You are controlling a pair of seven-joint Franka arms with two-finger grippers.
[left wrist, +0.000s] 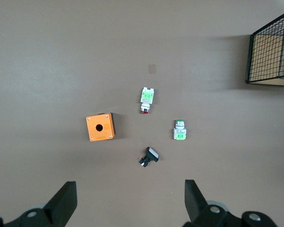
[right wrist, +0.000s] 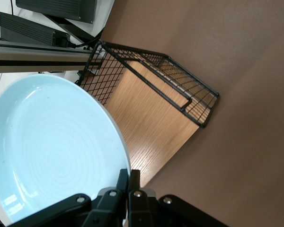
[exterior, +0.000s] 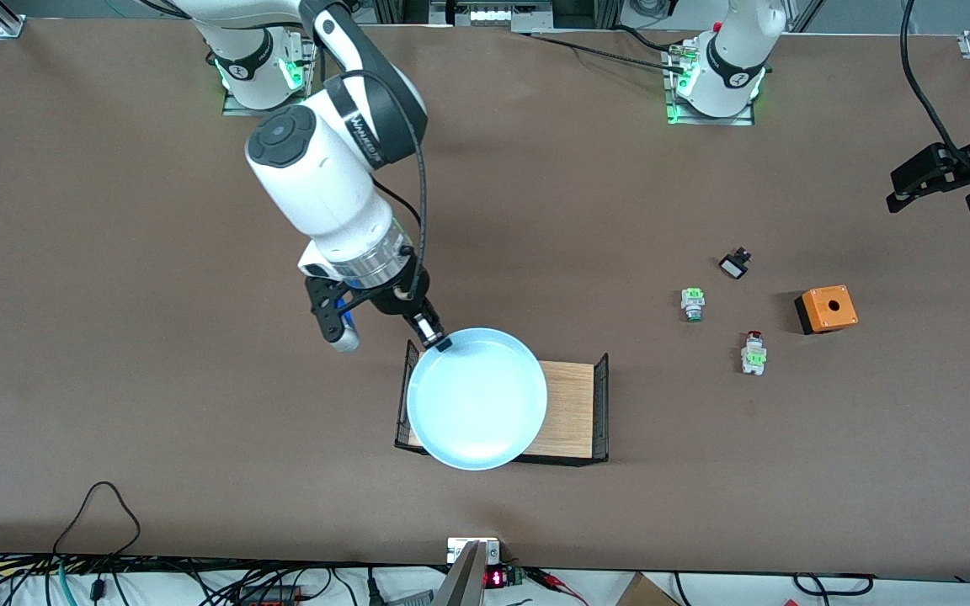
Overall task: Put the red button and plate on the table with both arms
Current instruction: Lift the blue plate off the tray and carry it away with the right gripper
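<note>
The plate (exterior: 477,400) hangs over the tray (exterior: 573,410), covering the end of it toward the right arm's end of the table and part of the wire-mesh end there, while the bare wood and the other mesh end show beside it. The right gripper (exterior: 437,338) is clenched on the plate's rim at the edge toward the robots' bases; in the right wrist view its fingers (right wrist: 124,182) pinch the rim with the tray's wood and black mesh visible under the plate (right wrist: 52,151). The button (exterior: 754,353) lies on its side on the table (exterior: 157,379), well apart from the tray, toward the left arm's end, its red cap pointing toward the robots' bases. A green-and-white switch (exterior: 692,304) lies near it, farther from the front camera and a little toward the tray; a small black part (exterior: 735,265) lies farther still. An orange box (exterior: 826,309) with a hole in its top sits beside the button, toward the left arm's end. The left gripper (exterior: 944,181) hovers over bare table near that end, its fingers spread wide and holding nothing; the left wrist view looks down between them on the button (left wrist: 146,100), switch (left wrist: 180,130), black part (left wrist: 149,156) and box (left wrist: 100,127).
</note>
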